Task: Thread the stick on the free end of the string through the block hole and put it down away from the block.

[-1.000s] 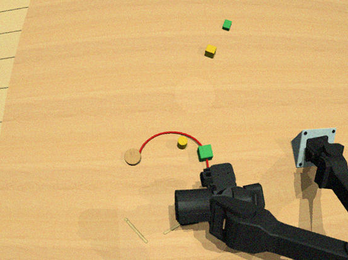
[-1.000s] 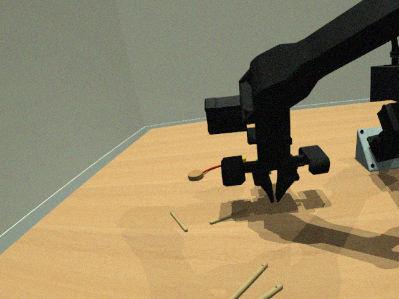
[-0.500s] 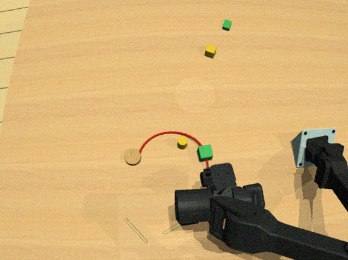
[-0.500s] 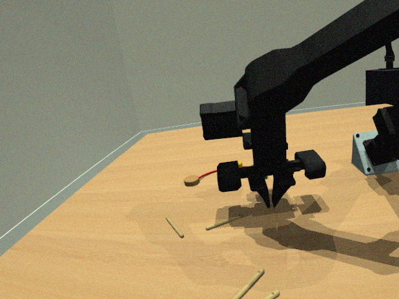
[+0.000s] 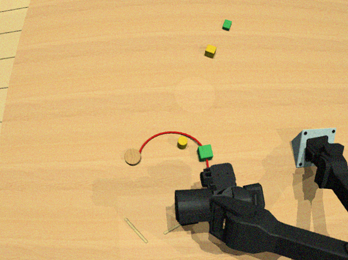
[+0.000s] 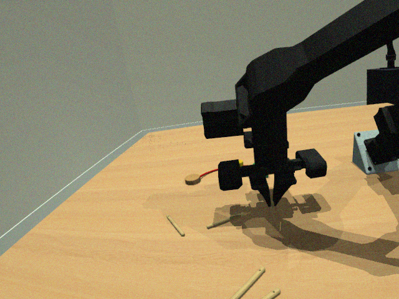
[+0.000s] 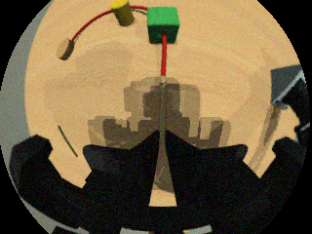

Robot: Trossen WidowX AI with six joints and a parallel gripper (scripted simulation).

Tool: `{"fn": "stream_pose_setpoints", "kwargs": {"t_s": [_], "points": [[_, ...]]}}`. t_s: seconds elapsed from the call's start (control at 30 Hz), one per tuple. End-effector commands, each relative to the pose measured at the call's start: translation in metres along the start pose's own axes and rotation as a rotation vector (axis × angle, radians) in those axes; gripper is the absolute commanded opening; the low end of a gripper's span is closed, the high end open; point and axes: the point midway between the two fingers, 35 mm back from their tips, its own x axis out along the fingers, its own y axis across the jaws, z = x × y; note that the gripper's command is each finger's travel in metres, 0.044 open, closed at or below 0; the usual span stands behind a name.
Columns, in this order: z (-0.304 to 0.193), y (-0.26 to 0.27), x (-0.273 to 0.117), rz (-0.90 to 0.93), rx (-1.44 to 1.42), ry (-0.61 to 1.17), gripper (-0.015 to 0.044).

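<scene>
The green block (image 5: pixel 205 152) (image 7: pixel 163 19) sits on the table. The red string (image 5: pixel 175 132) (image 6: pixel 209 172) (image 7: pixel 164 54) curves from the round wooden button (image 5: pixel 132 156) (image 6: pixel 192 179) (image 7: pixel 64 49) to the block's far side and comes out of the side facing my gripper. The thin stick (image 7: pixel 163 104) is on the string's end, outside the block, in line with the string. My gripper (image 6: pixel 272 205) (image 7: pixel 162 133) is shut on this stick, a little way from the block. The fingertips are low over the table and are hidden in the top view.
A yellow cylinder (image 5: pixel 182 142) (image 7: pixel 123 14) stands inside the string's curve. Loose sticks lie left of the gripper (image 5: pixel 135 230) (image 6: pixel 175 225) and near the front. A yellow cube (image 5: pixel 210 51) and a small green cube (image 5: pixel 227 25) lie far back. A grey bracket (image 6: pixel 360 154) stands right.
</scene>
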Motion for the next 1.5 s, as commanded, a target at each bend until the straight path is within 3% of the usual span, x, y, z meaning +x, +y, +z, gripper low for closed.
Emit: {"fn": "stream_pose_setpoints", "kwargs": {"t_s": [0.0, 1.33, 1.47], "points": [[-0.002, -0.0011, 0.0016, -0.004, 0.001, 0.007, 0.0], [-0.002, -0.0011, 0.0016, -0.004, 0.001, 0.007, 0.0], [0.0, 0.0, 0.0, 0.0, 0.0, 0.0, 0.0105]]}}
